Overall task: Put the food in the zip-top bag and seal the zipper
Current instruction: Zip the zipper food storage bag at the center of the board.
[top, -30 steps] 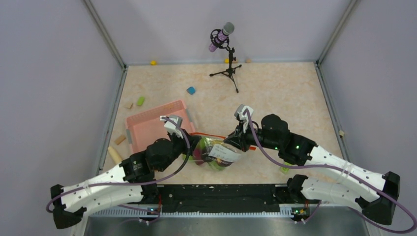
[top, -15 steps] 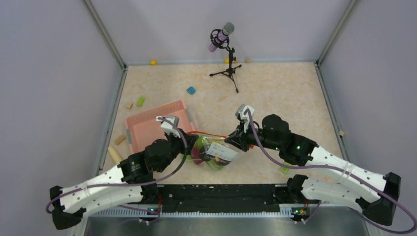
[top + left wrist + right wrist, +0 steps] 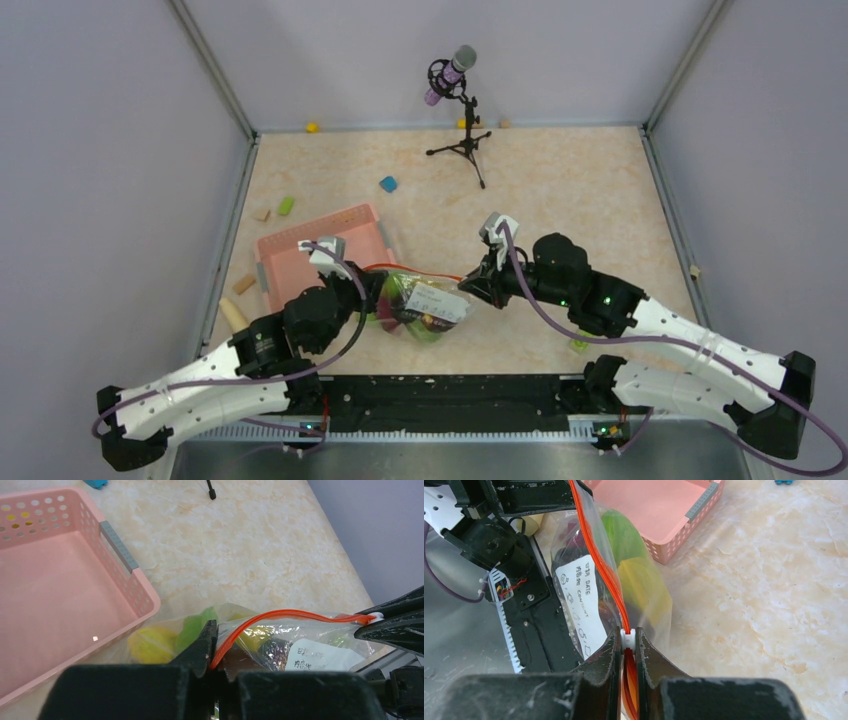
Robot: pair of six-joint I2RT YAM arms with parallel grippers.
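The clear zip-top bag [image 3: 420, 308] hangs between my two grippers, with its white label [image 3: 583, 600] facing the arm bases. Green [image 3: 192, 627], yellow [image 3: 150, 642] and dark food pieces show through its plastic. The orange-red zipper [image 3: 295, 614] runs taut along its mouth. My left gripper [image 3: 216, 645] is shut on the zipper's left end. My right gripper [image 3: 627, 642] is shut on the white slider [image 3: 627, 639] at the zipper's right end. In the top view the left gripper [image 3: 368, 290] and the right gripper [image 3: 472, 284] hold the bag's two ends.
The pink slotted basket [image 3: 318, 258] stands just left of the bag and is empty in the left wrist view [image 3: 60, 595]. A microphone on a tripod [image 3: 460, 120] stands at the back. Small blue [image 3: 388, 184], green [image 3: 286, 205] and tan [image 3: 244, 284] blocks lie about.
My left gripper has moved left and back toward the basket, pulling the bag's left end with it. The bag has shifted left and more of the zipper lies between my grippers. My right gripper has hardly moved.
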